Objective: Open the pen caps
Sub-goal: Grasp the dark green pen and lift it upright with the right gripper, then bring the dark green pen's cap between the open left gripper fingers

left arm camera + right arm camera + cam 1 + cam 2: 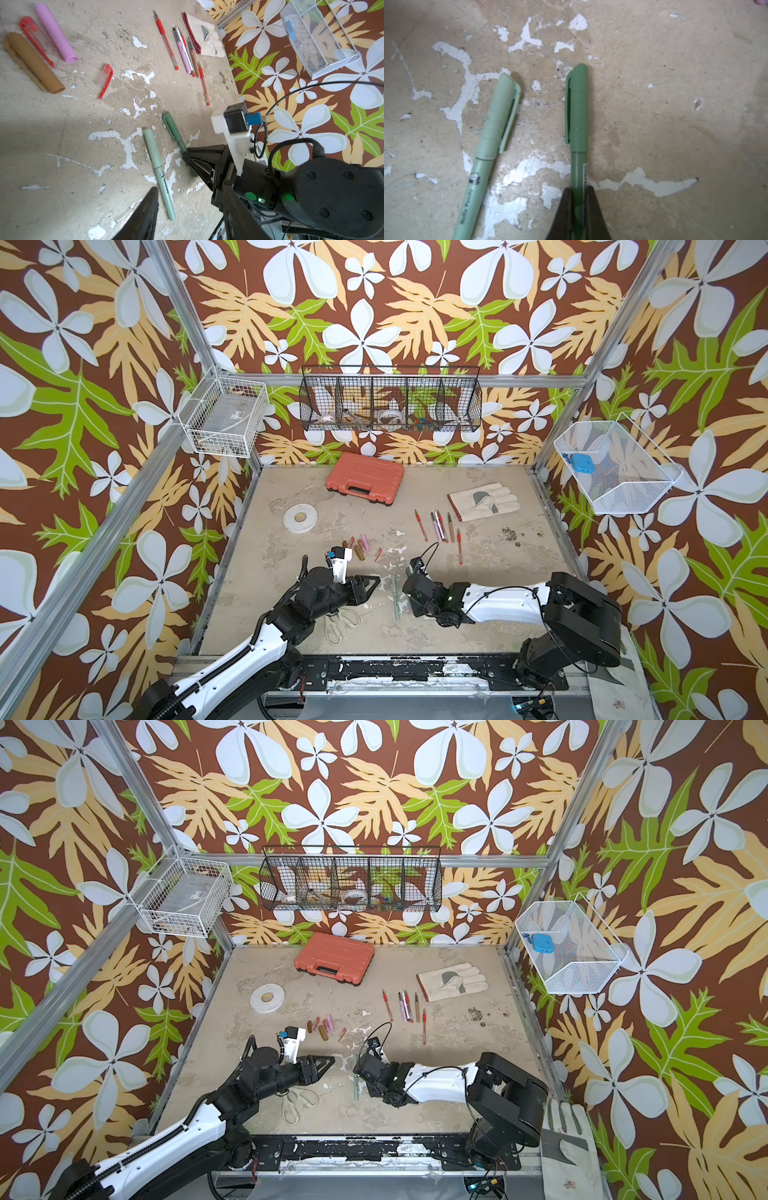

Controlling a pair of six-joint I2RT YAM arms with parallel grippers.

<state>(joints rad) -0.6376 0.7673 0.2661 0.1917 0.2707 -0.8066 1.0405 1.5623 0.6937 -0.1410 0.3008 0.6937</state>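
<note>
- Your right gripper [578, 196] is pressed together on the barrel of the dark green pen [577, 166], just behind its cap
- The dark green cap [578, 108] is on and sticks out free beyond the fingertips
- In both top views, that pen's long axis runs roughly 6 to 12, cap end toward 12
- Your left gripper [375, 582] is spread and empty; the cap lies near, at about its 2 o'clock
- The pale green pen [395, 597], also capped, lies on the table [478, 593] between the two grippers
- My read: close the left on the cap and pull toward 12, along the axis
</note>
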